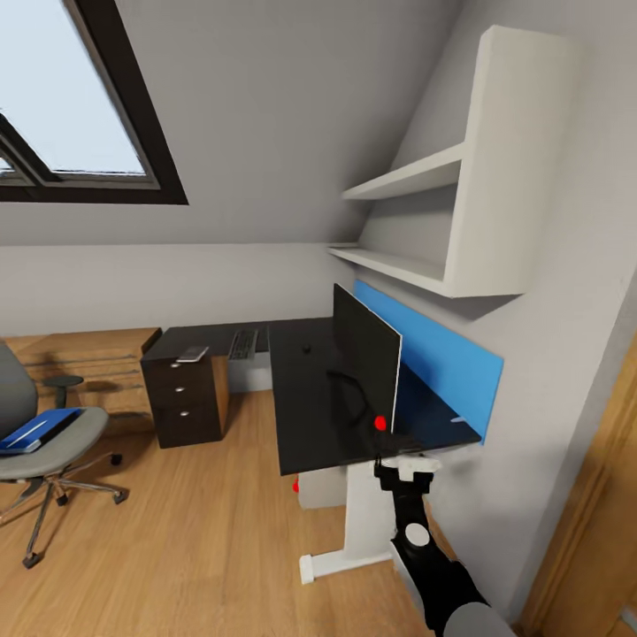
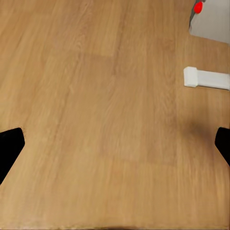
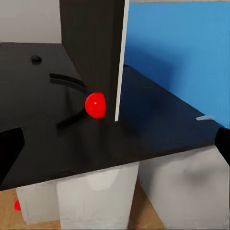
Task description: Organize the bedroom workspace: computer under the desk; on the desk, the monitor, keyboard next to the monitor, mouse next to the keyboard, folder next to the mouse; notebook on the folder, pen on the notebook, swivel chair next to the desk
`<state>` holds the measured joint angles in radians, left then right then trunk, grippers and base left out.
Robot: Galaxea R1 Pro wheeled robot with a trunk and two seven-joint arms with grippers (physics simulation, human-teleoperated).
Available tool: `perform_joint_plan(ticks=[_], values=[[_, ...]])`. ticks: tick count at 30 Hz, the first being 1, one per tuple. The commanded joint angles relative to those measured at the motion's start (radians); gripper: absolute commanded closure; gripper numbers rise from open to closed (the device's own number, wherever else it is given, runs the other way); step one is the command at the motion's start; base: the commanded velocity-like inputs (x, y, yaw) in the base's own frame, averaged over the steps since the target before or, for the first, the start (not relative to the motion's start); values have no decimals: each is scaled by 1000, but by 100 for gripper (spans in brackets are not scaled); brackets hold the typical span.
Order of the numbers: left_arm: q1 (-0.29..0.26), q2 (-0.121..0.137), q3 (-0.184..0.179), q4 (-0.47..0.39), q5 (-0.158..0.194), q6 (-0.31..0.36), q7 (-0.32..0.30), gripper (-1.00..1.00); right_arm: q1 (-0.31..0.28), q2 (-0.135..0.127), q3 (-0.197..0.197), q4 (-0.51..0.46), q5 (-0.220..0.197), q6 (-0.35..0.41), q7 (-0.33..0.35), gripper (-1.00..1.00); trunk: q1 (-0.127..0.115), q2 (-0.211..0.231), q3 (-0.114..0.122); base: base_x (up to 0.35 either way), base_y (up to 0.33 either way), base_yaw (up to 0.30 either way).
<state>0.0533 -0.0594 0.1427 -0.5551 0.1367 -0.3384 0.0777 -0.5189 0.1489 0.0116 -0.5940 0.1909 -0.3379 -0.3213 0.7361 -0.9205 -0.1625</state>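
Swivel chair point(image 1: 40, 433): at 9 o'clock of the head view, well apart from the desk point(image 1: 310, 416); to be rolled close only after unloading.
Folder point(image 1: 37, 429): flat on the chair seat, not yet moved.
Keyboard point(image 1: 243, 343): on the far desk wing, at 11 o'clock from the monitor point(image 1: 364, 358); better brought closer.
Mouse point(image 1: 306, 349): on the desk, just beside the monitor stand.
Computer point(image 1: 320, 487): under the desk, good as it is.
Left gripper point(image 2: 115, 143): jaws wide, empty, over bare floor.
Right gripper point(image 1: 405, 466): jaws wide, empty, at the near desk edge by the monitor; advisable to approach slowly, without pushing the screen.
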Motion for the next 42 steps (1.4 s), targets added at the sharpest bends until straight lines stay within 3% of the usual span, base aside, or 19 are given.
perform_joint_plan(ticks=[1,9,13,17,29,37,42], values=[[0,-1,1,-2,5,-1,-1,-100,-1,-1,2,27,10,-12,-9,-100,0,-1,-1,-296,-130,0],[0,0,1,-1,4,-2,-1,-100,-1,-9,4,336,11,-140,-8,-100,0,-1,-1,-168,-189,0],[0,1,2,0,4,-3,-1,-100,-1,-26,3,509,9,-245,-8,-100,0,-1,-1,-30,-72,0],[0,1,3,0,5,-3,0,-100,2,-32,3,582,9,-283,-9,-100,0,-1,-1,-10,-24,60],[0,4,5,17,6,-2,2,-100,46,-35,2,616,9,-295,-9,-100,0,-1,-1,-1,-17,238],[0,3,6,51,5,-2,1,-100,54,-36,2,617,8,-296,-8,-100,0,-1,-1,0,-240,273],[0,3,5,81,4,-2,0,-100,55,-52,2,616,8,-296,-8,-100,0,-1,-3,0,-298,252]])
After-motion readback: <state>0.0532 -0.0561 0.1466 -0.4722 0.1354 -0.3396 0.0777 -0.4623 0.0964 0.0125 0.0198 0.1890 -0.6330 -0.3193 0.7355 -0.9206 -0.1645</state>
